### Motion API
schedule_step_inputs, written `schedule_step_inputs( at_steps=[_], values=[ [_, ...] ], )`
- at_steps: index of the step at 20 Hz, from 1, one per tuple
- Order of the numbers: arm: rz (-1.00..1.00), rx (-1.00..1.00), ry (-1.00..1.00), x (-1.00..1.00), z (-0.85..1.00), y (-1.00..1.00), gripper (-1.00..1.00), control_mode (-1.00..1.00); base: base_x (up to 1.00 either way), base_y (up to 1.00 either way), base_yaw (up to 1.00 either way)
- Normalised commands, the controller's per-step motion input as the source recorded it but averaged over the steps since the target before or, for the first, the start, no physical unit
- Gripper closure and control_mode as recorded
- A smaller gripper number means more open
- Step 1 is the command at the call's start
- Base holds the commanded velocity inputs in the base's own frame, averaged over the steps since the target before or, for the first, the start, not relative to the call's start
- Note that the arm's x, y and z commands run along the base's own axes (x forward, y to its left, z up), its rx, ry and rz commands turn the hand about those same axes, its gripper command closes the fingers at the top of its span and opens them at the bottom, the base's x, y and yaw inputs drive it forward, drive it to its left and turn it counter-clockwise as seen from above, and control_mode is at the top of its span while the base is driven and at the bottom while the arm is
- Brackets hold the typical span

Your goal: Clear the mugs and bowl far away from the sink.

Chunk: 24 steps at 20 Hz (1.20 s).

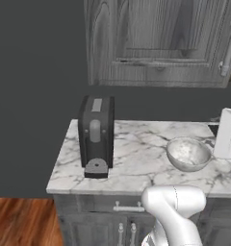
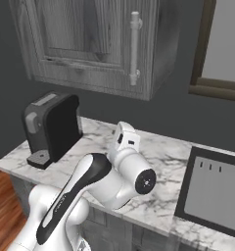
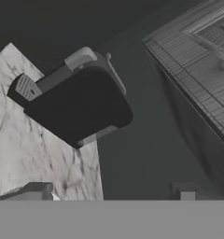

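On the marble counter (image 1: 136, 158), one bowl (image 1: 187, 153), one coffee machine (image 1: 96, 134).

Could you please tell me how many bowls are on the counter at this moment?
1. The bowl sits on the marble counter, to the right of the coffee machine in the left base view. The arm could be hiding other items.

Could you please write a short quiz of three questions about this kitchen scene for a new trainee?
1. True or false: the bowl lies on the marble counter.
2. Which appliance stands at the counter's left end? A) coffee machine B) toaster C) kettle
3. Fill in: the gripper has its jaws ____.

Key: 1 true; 2 A; 3 open, nothing between them.
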Motion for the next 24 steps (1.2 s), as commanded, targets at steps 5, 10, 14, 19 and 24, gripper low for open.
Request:
schedule_step_inputs(
  at_steps=[5,10,14,19,24],
  values=[
    [0.0,0.0,0.0,0.0,0.0,0.0,-1.0,1.0,0.42,0.0,-0.21],
    [0.0,0.0,0.0,0.0,0.0,0.0,-1.0,1.0,0.15,0.0,-0.11],
    [0.0,0.0,0.0,0.0,0.0,0.0,-1.0,1.0,0.0,0.0,0.0],
    [0.0,0.0,0.0,0.0,0.0,0.0,-1.0,1.0,0.0,0.0,0.0],
    [0.0,0.0,0.0,0.0,0.0,0.0,-1.0,1.0,0.01,0.0,0.0]
  ],
)
